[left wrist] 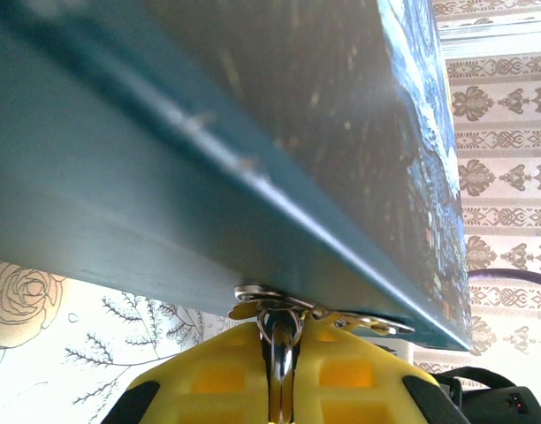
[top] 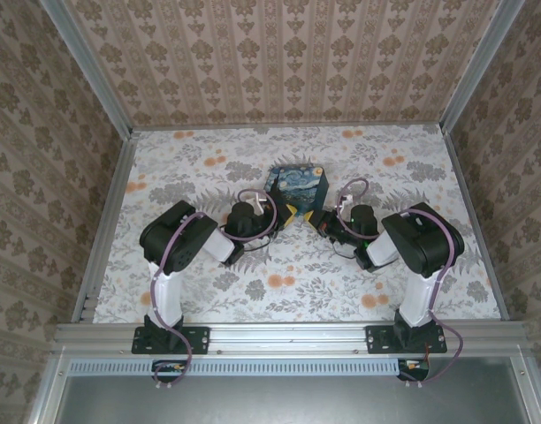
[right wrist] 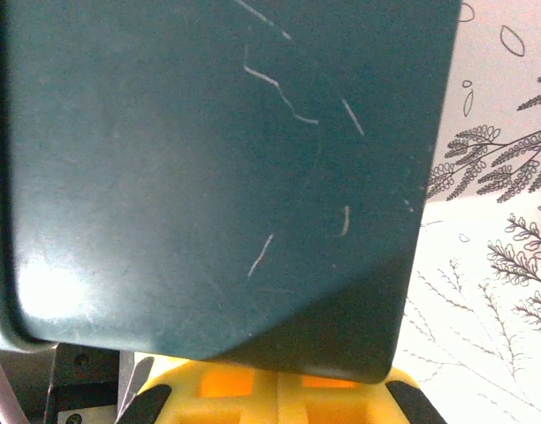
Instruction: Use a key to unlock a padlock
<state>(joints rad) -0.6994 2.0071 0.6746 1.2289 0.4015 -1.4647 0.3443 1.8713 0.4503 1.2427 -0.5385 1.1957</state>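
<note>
**Item 1. Box (top: 295, 181).** Lid printed with a swirling night-sky painting in blue and yellow. The sides are plain dark teal. The side seen from the right wrist (right wrist: 209, 159) bears several pale scratches and has a rounded corner at lower left. It is the landmark for all entries below.

**Item 2. Hasp (left wrist: 263, 293).** Bright metal plate fixed at the box's long teal edge (left wrist: 209, 132), on its near side.

**Item 3. Padlock (left wrist: 280, 353).** Small dark metal piece with a bright rim, hanging directly beneath the hasp. Only its upper part shows, and the rest is hidden between the pads.

**Item 4. Left gripper (top: 286, 212).** Sits at the middle of the box's near side. In its own wrist view (left wrist: 282, 329) the yellow fingers (left wrist: 217, 375) are pressed together on the padlock, just under the box edge.

**Item 5. Right gripper (top: 322, 221).** Sits at the box's near-right corner, just beside the left one. Its yellow fingers (right wrist: 231, 384) are closed together (right wrist: 284, 389), tucked under the box's shaded lower edge. Whether anything lies between them cannot be told.

**Item 6. Table (top: 288, 283).** Covered in grey leaf print with orange blooms. Open surface lies left, right and beyond the box. The strip on its near side is taken up by both wrists and their purple cables (top: 253, 199).

**Item 7. Walls (top: 279, 62).** Beige damask paper on aluminium framing, standing well apart from the box on three sides.
</note>
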